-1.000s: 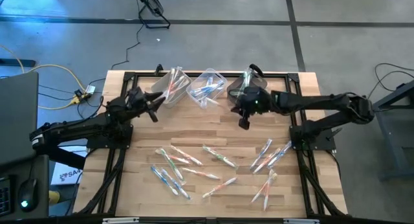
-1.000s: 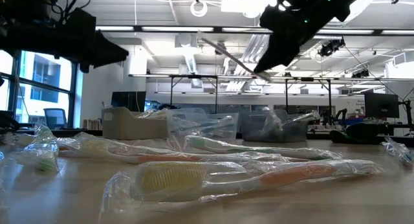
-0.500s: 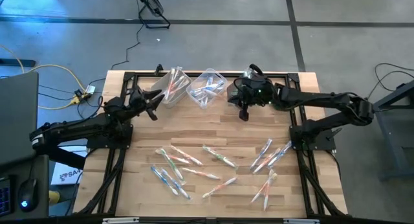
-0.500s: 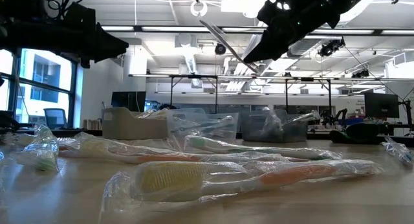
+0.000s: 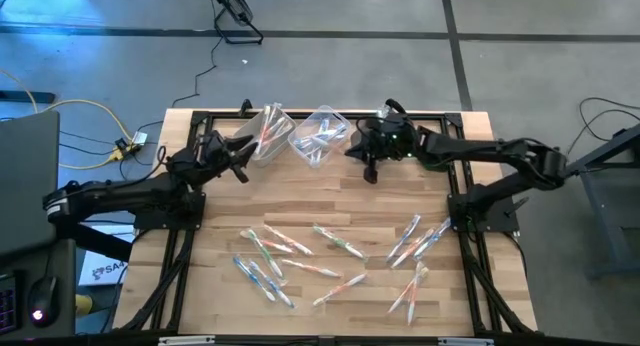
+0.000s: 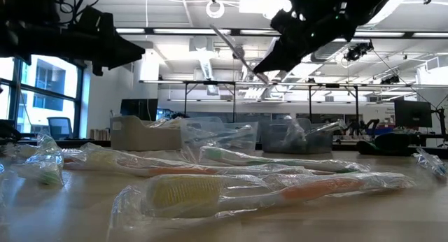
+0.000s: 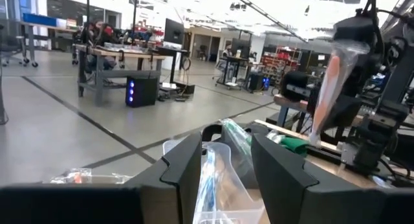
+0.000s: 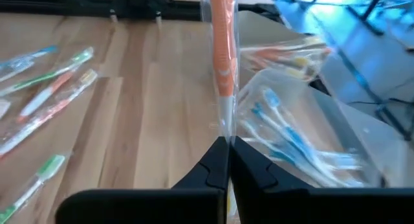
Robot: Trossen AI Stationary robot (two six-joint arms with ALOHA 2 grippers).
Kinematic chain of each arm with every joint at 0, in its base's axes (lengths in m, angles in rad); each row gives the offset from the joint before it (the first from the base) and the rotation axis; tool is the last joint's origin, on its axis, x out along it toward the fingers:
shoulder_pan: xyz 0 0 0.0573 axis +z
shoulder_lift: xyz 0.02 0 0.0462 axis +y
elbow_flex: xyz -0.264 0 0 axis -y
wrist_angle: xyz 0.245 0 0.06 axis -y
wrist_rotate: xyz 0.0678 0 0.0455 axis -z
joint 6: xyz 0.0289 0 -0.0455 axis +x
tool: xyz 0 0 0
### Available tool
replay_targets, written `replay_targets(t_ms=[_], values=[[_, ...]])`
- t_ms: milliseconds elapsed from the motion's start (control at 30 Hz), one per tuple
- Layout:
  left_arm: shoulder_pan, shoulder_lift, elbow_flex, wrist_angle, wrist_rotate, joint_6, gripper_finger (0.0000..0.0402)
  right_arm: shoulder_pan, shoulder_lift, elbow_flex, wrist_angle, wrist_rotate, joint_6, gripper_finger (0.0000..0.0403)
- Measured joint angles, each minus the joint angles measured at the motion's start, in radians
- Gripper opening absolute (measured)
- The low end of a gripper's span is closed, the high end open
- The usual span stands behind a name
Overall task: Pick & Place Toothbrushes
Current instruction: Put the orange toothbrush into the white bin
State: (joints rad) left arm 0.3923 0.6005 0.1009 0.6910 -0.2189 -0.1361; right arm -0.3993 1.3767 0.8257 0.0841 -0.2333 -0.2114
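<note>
A: Nearest us, along the bench's (image 5: 200, 226) front edge, we see loose toothbrushes (image 5: 300, 261) in clear wrappers: one cluster left of the middle, another (image 5: 415, 248) toward the right edge. From table height the closest of them (image 6: 280, 189) has an orange handle and lies flat inside its crinkled wrapper.

B: Agreed. Going farther back, we find the two arms over the rear half of the bench. The left gripper (image 5: 238, 166) hangs toward the rear left, just in front of the bins. In its own wrist view the fingers (image 7: 187, 166) stand partly apart with nothing between them.

A: And the right gripper (image 5: 370, 171) is above the rear middle, just beside the bins. We read its fingers (image 8: 217, 160) as pinched tight on an orange-handled toothbrush (image 8: 222, 62), wrapper and all. The brush sticks out straight ahead of the fingertips, up in the air, not touching the wood.

B: We see that same brush from table height as a pale slanted strip (image 6: 234, 50) under the dark gripper.

A: Farthest back, by the rear edge, sit the three clear bins. The left bin (image 5: 262, 133) holds orange-handled brushes, the middle bin (image 5: 320, 136) blue ones.

B: The third bin (image 5: 362, 134) is mostly covered by the right arm, so we cannot tell its contents from above.
</note>
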Motion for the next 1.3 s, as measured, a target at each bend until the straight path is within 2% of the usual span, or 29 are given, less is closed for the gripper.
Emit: replay_targets(t_ms=[200,400,700,1000,1133,1300], values=[[0.0,0.112,0.002,0.124,0.008,0.0,0.0132,-0.003,0.094,0.0,0.11,-0.046,0.032,0.0003],[0.0,0.211,0.041,0.153,0.028,-0.003,0.0132,-0.008,0.105,0.0,0.153,-0.038,0.059,0.0003],[0.0,0.471,0.196,0.148,0.034,0.007,0.0132,-0.009,0.105,0.0,0.208,0.027,0.121,0.0003],[0.02,0.686,0.353,0.144,0.086,0.081,0.0132,-0.006,0.105,0.0,0.212,0.066,0.143,0.0003],[0.108,0.717,0.381,0.126,0.189,0.049,0.0132,-0.007,0.105,0.0,0.212,0.085,0.165,0.0003],[0.249,0.717,0.386,0.112,0.4,-0.041,0.0132,-0.007,0.105,0.0,0.212,0.086,0.166,0.0003]])
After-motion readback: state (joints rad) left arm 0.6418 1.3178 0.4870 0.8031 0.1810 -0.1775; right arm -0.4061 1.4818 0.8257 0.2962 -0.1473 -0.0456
